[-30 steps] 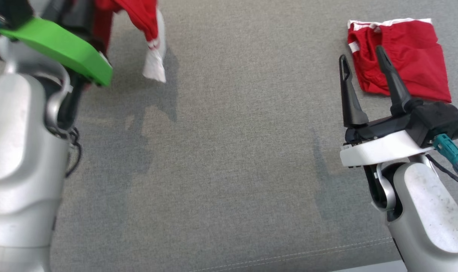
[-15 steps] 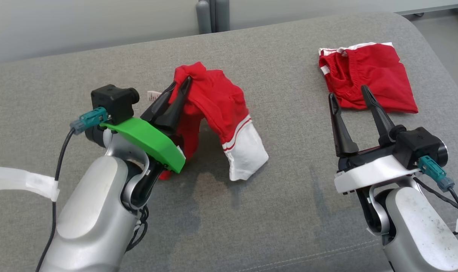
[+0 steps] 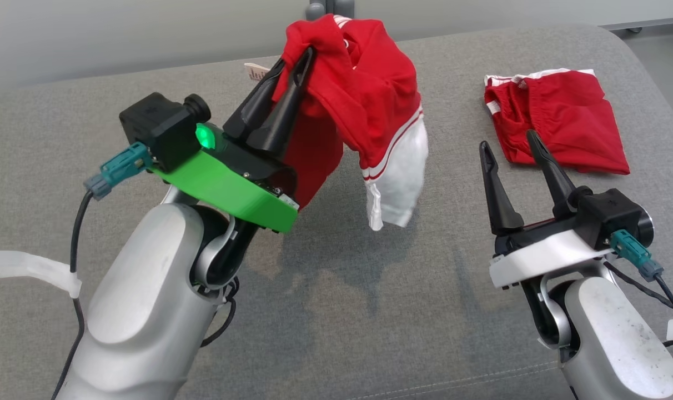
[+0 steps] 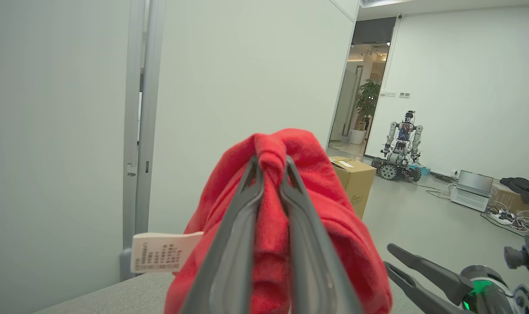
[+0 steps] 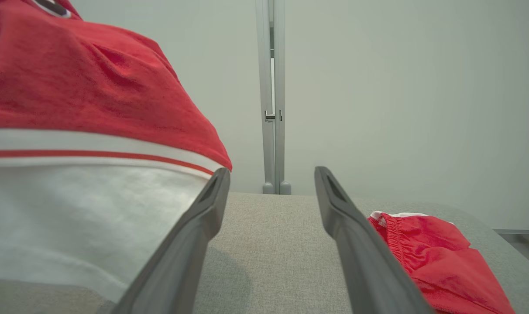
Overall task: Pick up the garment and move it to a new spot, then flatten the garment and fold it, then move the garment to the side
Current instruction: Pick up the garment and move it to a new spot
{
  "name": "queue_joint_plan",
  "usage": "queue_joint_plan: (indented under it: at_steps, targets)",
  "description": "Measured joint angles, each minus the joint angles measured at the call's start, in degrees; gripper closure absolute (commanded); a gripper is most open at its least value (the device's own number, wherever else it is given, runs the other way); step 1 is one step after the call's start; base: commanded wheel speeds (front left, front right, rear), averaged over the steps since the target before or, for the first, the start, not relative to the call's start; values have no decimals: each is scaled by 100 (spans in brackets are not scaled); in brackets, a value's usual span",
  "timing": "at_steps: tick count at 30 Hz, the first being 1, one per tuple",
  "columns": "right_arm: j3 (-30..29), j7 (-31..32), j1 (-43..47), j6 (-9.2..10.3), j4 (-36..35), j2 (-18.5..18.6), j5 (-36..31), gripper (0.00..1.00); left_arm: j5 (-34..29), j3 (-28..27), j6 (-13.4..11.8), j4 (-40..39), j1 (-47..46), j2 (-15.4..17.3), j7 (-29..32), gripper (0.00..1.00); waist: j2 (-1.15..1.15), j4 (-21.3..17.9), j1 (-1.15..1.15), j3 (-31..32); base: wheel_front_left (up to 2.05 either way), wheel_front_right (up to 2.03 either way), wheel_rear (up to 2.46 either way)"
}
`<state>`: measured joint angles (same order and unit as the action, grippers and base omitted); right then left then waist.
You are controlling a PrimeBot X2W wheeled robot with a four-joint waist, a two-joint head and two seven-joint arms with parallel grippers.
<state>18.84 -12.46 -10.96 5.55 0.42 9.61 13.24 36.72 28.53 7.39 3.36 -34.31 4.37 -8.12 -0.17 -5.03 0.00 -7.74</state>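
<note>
Two fingers of the left gripper are pinched together on a bunched fold of the garment. It is red with a white, red-striped hem, and hangs from the fingertips above the grey cushion. A white label protrudes beside the fingers. Right gripper: fingers spread, holding nothing, near a second red garment lying at the cushion's far right.

The print on the white care label, left of the left pincer, is too small to read. The red-and-white cloth garment clamped there runs off the bottom edge. Right of the right pincer, the folded red shorts are partly behind a finger and cut by the bottom edge.
</note>
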Motion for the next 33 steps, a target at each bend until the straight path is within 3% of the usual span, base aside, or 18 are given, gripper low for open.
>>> queue_joint_plan:
  at_steps: [2,7,14,18,19,20,21,22,23,33]
  targets:
    - [27,57,2,-31,16,-3,41,0,-3,-80,-21,100,40,7,-1,100,0,15,0,-23,0,0,0]
    - [164,127,98,-116,253,-26,96,0,-160,-311,-348,743,571,101,-231,100,0,76,0,-116,0,0,0]
    - [691,303,190,-505,700,-212,175,0,-514,-541,-813,1612,1306,278,-525,100,0,137,0,-247,0,0,0]
    - [812,353,200,-621,855,-315,330,0,-531,-639,-946,1720,1323,232,-563,100,0,138,0,-304,0,0,0]
    - [828,360,203,-631,928,-313,345,0,-531,-638,-949,1752,1323,204,-571,95,0,142,0,-323,0,0,0]
    - [829,392,206,-657,993,-313,356,0,-531,-635,-949,1780,1323,175,-580,69,0,147,0,-340,0,0,0]
    - [829,394,205,-666,1063,-314,379,0,-531,-627,-949,1806,1323,149,-582,52,0,157,0,-356,0,0,0]
    - [827,396,205,-681,1127,-314,392,0,-530,-621,-948,1817,1324,125,-592,20,0,170,0,-370,0,0,0]
    - [821,397,205,-681,1184,-313,392,0,-530,-611,-948,1816,1324,94,-606,0,0,186,0,-382,0,0,0]
    - [726,455,-64,-798,1875,-258,396,0,-461,-434,-838,1614,1728,-144,-613,0,0,629,0,-477,0,0,0]
